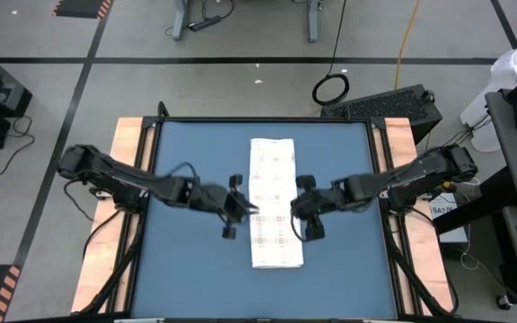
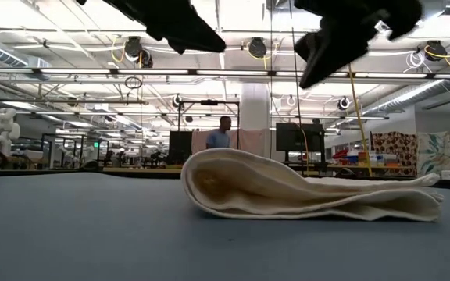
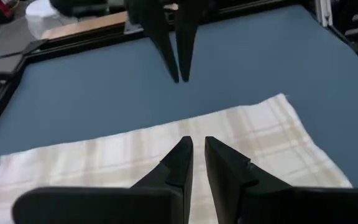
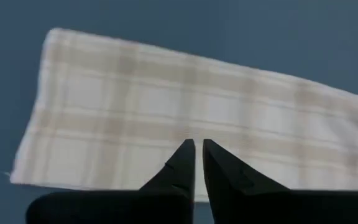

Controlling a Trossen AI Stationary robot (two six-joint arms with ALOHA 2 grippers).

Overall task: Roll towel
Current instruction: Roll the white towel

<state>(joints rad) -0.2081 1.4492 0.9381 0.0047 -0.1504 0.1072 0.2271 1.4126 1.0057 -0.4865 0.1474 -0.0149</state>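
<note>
We hover both end effectors, left point(image 1: 232, 208) & right point(image 1: 305, 211), nearly closed, empty, over folded towel point(image 1: 273, 202) mid-desk point(image 1: 187, 269). Rolling not begun; next, probably grip the near end.

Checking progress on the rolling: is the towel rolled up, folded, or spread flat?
Folded, not rolled: the towel lies as a long strip; the low view shows stacked layers with a rounded fold.

A robotics lab — open hall, ceiling trusses point(image 2: 209, 74), more workstations point(image 2: 76, 148) behind.

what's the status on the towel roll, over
Left gripper and right gripper nearly shut, empty, above the towel's two long edges. Towel folded into a long strip, flat on the blue table, not rolled. Nothing in the way.
</note>
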